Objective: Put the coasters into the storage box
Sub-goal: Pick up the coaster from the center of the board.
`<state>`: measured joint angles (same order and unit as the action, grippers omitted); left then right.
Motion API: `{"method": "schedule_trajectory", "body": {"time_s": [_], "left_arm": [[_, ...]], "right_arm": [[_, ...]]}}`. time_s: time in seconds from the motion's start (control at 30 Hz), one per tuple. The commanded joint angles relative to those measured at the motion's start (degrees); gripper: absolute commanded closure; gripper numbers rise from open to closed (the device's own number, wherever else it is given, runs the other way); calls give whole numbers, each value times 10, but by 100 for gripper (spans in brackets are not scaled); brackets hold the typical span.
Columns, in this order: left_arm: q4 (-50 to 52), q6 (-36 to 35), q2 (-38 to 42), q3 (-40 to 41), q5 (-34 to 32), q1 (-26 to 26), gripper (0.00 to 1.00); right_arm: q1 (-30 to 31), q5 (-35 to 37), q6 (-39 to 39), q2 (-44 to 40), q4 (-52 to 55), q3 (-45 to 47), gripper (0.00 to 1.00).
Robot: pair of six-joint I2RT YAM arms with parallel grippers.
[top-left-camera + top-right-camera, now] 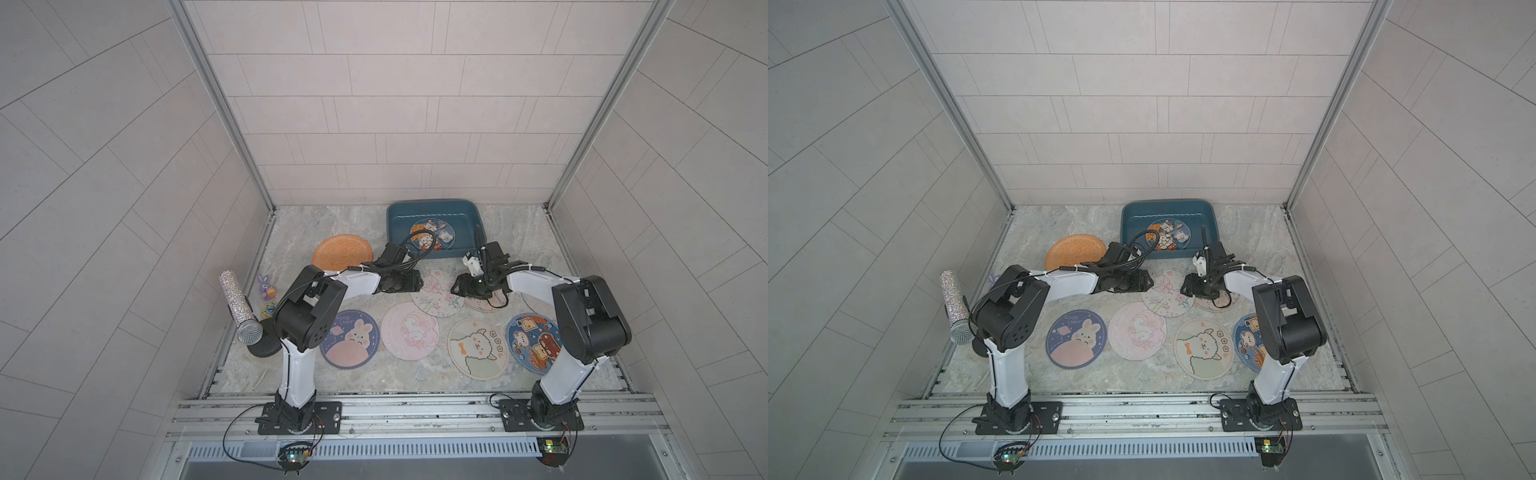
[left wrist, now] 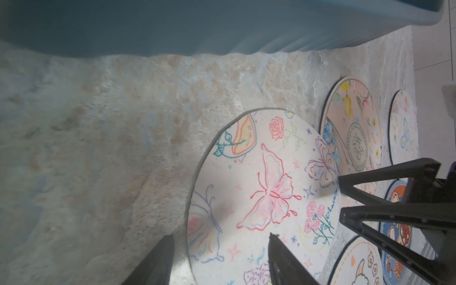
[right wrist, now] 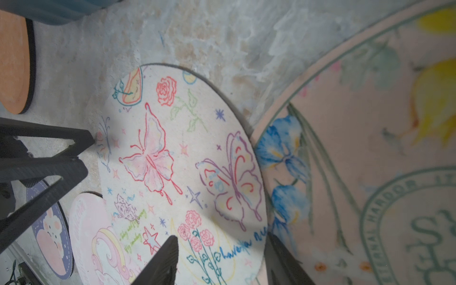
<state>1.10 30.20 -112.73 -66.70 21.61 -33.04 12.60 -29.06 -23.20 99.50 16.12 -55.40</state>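
At the butterfly coaster (image 1: 436,293): both grippers sit low, one on each side of this mat, facing each other.
Left gripper (image 2: 220,237): jaws apart, holding nothing. One finger is over the mat and one is over the bare table (image 2: 98,148), so the mat's edge lies between them.
Right gripper (image 3: 221,236): jaws apart too, holding nothing. It sits over the other edge, right where the butterfly mat meets the flower coaster (image 3: 357,148).
Good grab: the mat is thin and lies flat, so I think one finger must slip under the edge before the jaws squeeze. One side can press down a little so the other side tips up.
Take care: on the right side, pinch only the butterfly mat. The flower one is so close it could come up too.
Storage box (image 1: 434,204): at the back of the table, just behind the grippers. One coaster (image 1: 432,235) lies inside it.
Way in: lift the mat over the low front wall, keep it flat, then let go.
Left to do: the orange coaster (image 1: 343,250), bunny coaster (image 1: 351,338), unicorn coaster (image 1: 409,330) and alpaca coaster (image 1: 478,347) are on the table, not in the box.
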Motion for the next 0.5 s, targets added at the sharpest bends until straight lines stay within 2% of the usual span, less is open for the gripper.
{"method": "schedule_trajectory", "body": {"time_s": [0.0,0.33,0.47], "left_arm": [[49,3,-27,4,5,-6,35],[49,1,-28,10,9,-6,35],[48,2,-27,9,8,-7,35]], "right_arm": [[15,-6,-10,25,9,5,45],[19,-10,-14,31,9,-8,62],[20,-11,-15,32,10,-11,73]]}}
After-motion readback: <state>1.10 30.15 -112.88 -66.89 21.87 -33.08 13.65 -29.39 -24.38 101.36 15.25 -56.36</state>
